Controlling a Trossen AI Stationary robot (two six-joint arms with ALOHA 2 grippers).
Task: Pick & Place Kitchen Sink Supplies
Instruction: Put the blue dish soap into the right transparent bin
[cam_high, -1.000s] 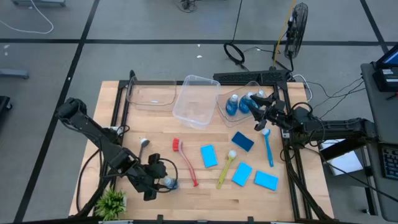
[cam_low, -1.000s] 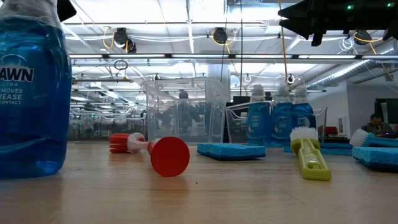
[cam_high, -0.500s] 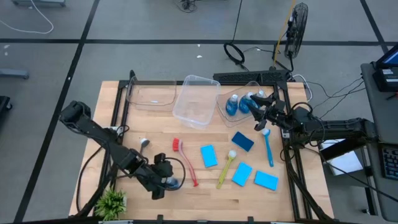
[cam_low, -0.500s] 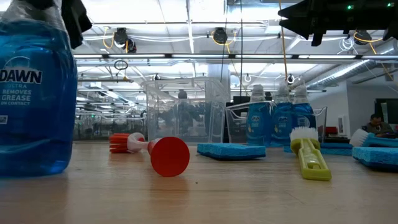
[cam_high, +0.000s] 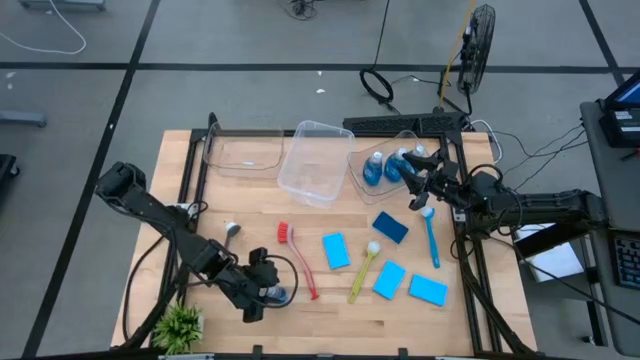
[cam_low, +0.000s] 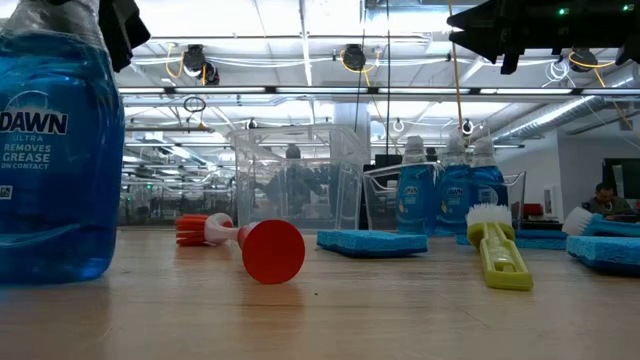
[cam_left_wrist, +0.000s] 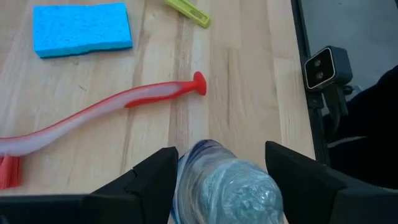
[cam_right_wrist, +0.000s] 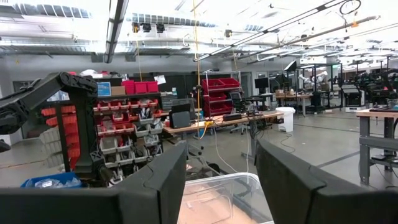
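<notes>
Left claw (cam_high: 262, 290) sits low near the bench's front-left, its fingers (cam_left_wrist: 143, 180) spread about as wide as the bottle (cam_left_wrist: 227, 186) between them. The wrist view shows the bottle's rounded end filling the gap, but the contact itself is hidden, so I cannot tell whether it is gripped. In the low view the bottle (cam_low: 55, 150) stands on the bench (cam_high: 330, 300).

Risks from here, as I judge them:
- The hold would be on a smooth, rounded body. A quick swing toward the bins could let it twist or slip out.
- The red brush (cam_high: 300, 262) lies just beside the claw. A low carry toward the back would catch its handle and drag it.
- The plant (cam_high: 180, 325) stands near the front-left corner, close to the arm's elbow; a wide turn could topple it.
- Three bottles (cam_high: 390, 167) already stand in the back-right bin (cam_high: 356, 150). Setting a fourth in too fast could knock them over or tip the bin.

Right claw (cam_high: 424, 190) hangs by that bin, fingers (cam_right_wrist: 155, 186) parted with nothing seen between them. If both arms meet there, they could collide.

Sponges (cam_high: 337, 250) and the yellow brush (cam_high: 362, 272) lie mid-bench, the blue brush (cam_high: 431, 240) toward the right edge.
</notes>
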